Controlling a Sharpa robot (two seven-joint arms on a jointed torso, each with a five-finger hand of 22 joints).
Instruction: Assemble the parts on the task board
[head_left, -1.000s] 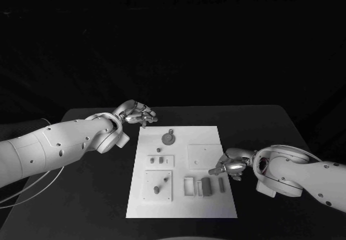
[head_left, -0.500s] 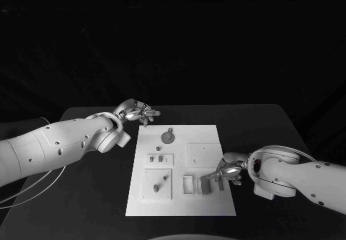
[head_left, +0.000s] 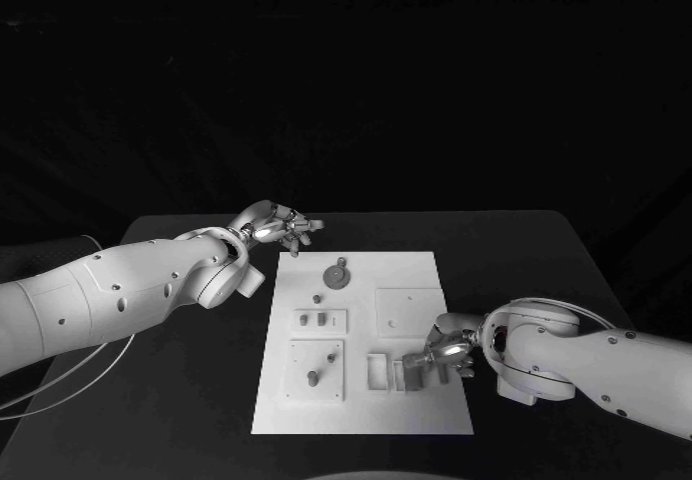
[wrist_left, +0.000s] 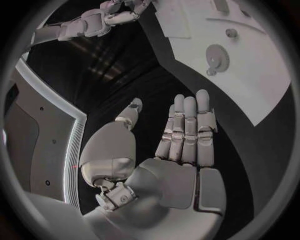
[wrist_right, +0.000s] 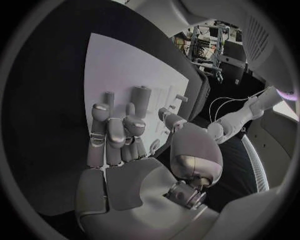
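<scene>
On the black table (head_left: 173, 400) the white task board (head_left: 364, 400) is laid, with small grey parts (head_left: 339, 274) set on its panels. Beyond the board's far left corner the left hand (head_left: 277, 227) is held over the table, fingers straight and apart, nothing grasped. The right hand (head_left: 444, 352) is lowered at the board's near right slots; whether a part is pinched cannot be told.

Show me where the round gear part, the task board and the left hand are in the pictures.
gear (head_left: 338, 275), head view, on its round face.
task board (head_left: 411, 270), head view, on a bare far corner area.
left hand (wrist_left: 181, 132), left wrist view, on its straight fingers.
</scene>
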